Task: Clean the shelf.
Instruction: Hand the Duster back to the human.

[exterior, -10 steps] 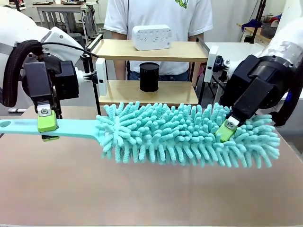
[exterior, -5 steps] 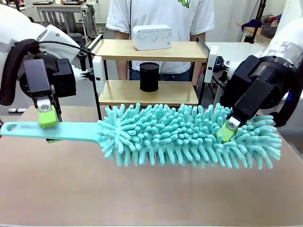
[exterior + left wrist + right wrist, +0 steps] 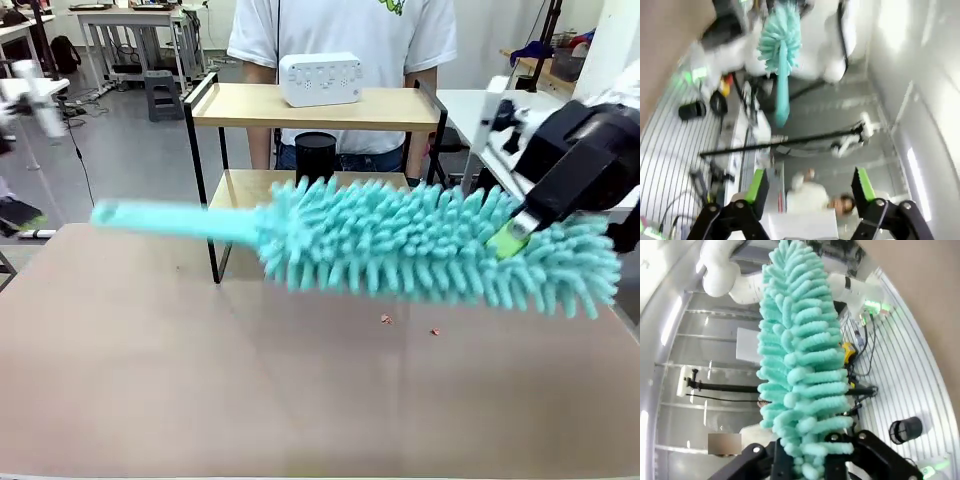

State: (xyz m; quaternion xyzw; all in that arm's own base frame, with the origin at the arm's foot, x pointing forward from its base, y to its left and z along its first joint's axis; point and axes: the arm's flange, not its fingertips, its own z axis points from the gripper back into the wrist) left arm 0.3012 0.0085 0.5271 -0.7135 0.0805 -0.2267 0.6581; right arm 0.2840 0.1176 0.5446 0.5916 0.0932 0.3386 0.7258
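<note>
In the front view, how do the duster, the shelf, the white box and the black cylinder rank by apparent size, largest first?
1. Duster, though it is nearest the camera, so this is unsure.
2. Shelf.
3. White box.
4. Black cylinder, partly hidden behind the duster.

The shelf (image 3: 318, 106) is a two-tier rack: two light wooden boards held in a thin black metal frame on legs. It stands upright at the far side of the surface (image 3: 200, 390). The duster (image 3: 420, 245) is turquoise, with a shaggy chenille head and a flat plastic handle. It hangs in the air above the surface, nearly level, in front of the shelf's lower board, handle toward picture left.
</note>
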